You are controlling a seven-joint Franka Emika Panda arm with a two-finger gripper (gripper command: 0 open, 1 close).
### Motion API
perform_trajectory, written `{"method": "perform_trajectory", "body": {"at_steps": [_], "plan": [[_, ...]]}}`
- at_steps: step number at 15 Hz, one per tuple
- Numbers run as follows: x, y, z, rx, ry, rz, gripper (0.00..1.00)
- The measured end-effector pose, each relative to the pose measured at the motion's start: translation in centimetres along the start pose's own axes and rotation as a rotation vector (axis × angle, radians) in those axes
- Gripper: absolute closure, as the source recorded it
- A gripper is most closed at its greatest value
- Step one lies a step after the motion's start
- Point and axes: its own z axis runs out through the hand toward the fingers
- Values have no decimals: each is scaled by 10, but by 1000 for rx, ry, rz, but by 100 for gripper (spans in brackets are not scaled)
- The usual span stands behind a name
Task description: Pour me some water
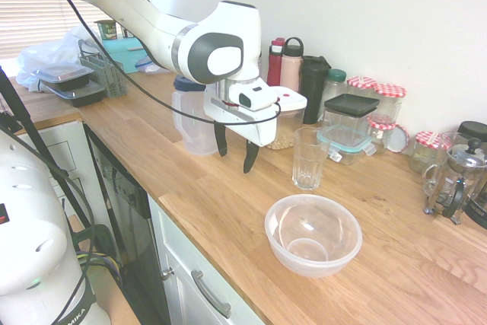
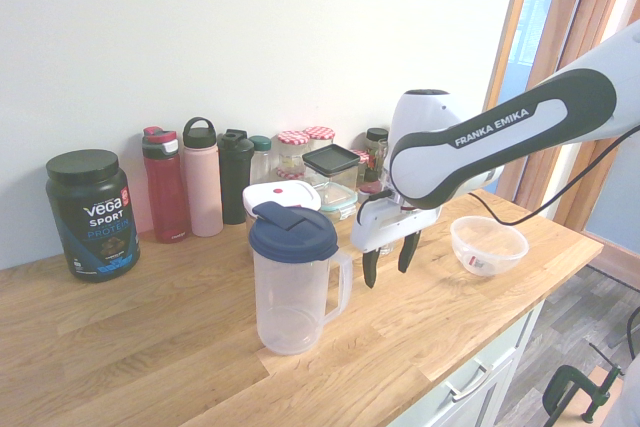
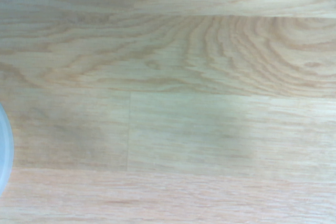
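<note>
Hovering above the wooden counter, one gripper points down with fingers apart, holding nothing. One clear pitcher with a blue lid stands at its 10 o'clock, one empty glass at 3 o'clock, one empty plastic bowl at 5 o'clock.

Second exterior view: one pitcher at the gripper's 8 o'clock; three bottles and one protein tub line the wall.

Wrist view: counter with the pale curved edge of an object at the left.

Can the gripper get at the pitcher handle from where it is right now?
Probably yes: the open gripper hangs beside the pitcher, whose handle faces it with only bare counter between.
</note>
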Motion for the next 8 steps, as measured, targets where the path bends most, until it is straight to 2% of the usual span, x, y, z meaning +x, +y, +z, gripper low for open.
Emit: {"method": "perform_trajectory", "body": {"at_steps": [4,8], "plan": [[-7,1,-12,17,7,-28,0],[-47,11,-78,110,79,-183,0]]}}
